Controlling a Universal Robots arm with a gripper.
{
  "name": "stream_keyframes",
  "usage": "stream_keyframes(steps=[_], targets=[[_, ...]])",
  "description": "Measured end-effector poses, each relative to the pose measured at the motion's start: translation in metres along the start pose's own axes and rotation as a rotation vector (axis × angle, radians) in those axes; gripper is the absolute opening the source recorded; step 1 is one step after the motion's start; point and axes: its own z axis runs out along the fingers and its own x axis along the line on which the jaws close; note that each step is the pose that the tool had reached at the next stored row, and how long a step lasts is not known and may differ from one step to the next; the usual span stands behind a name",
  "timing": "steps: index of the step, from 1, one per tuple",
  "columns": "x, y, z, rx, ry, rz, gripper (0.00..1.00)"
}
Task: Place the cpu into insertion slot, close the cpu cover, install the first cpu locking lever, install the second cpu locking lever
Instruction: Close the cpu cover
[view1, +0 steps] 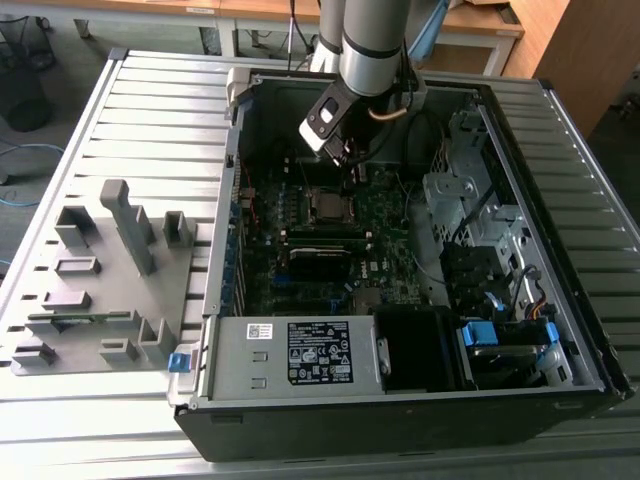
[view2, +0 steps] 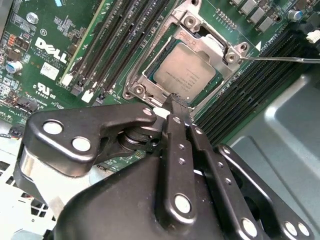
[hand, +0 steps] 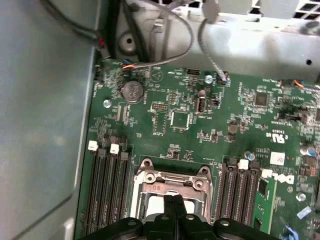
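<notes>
- Nearest the lens in the second wrist view: gripper, fingers pressed together, nothing visible between them, tips down at the near edge of the socket.
- Just past the tips: the cpu, flat in the socket, grey top visible through the window of the cpu cover. Cover apparently down over it, but impossible to tell if fully flat.
- Beside the socket: thin metal rod, prob. a locking lever, sticking out over the memory slots. Looks not latched yet, by judgement.
- Risk 1: tips slipping off the frame edge and scraping the green motherboard or the slots. Cause: pressing at an angle.
- Risk 2: cover lifting w/o a lever to hold it. Cause: no latch engaged.
- Risk 3: too much push on a cpu not fully seated, w/ bent contacts below. Seating not checkable from here.
- Risk 4: rod catching on the black linkage in a sideways move, given the closeness of both.
- In the exterior view: arm reaching into the open pc case, gripper above the board's middle.
</notes>
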Motion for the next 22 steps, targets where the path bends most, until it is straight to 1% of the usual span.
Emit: stream_keyframes(steps=[7,9,16,22], targets=[[0.0000,0.0000,0.0000,0.0002,0.0001,-0.005,0.10],[0.0000,0.0000,0.0001,0.0010,0.0002,-0.028,0.10],[0.0000,0.0000,0.0002,0.0048,0.0004,-0.141,0.10],[0.0000,0.0000,0.0002,0.0049,0.0004,-0.144,0.10]])
